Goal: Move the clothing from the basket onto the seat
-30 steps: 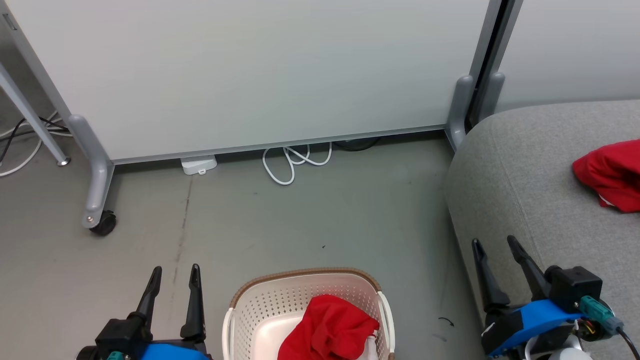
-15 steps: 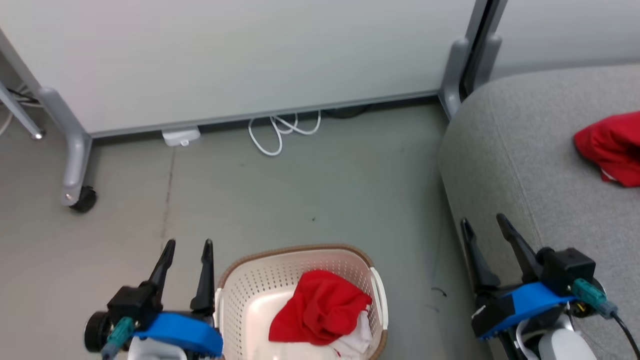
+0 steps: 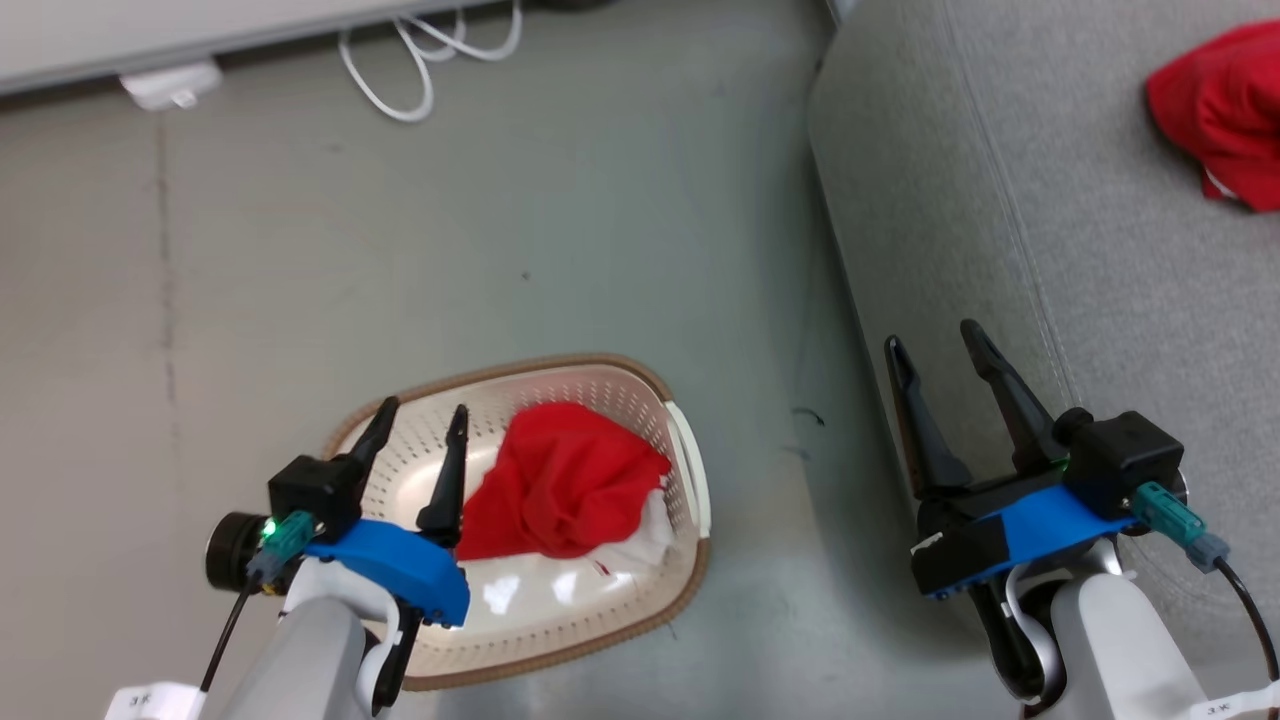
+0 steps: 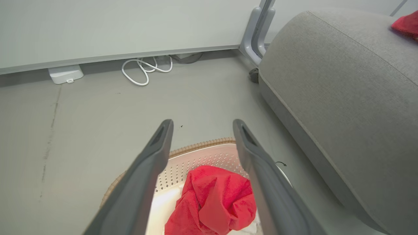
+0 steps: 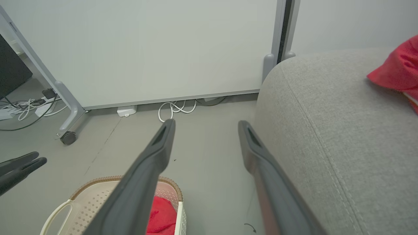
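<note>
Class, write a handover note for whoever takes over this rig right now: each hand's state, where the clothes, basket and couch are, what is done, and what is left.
Left hand: open, empty, over the left part of the basket, beside the clothing in it.
Right hand: open, empty, over the floor at the couch edge.
Done: one red garment lies on the couch.
Left: the other red garment, with white fabric showing beneath, sits in the basket on the floor. Grasp it and carry it to the couch.
</note>
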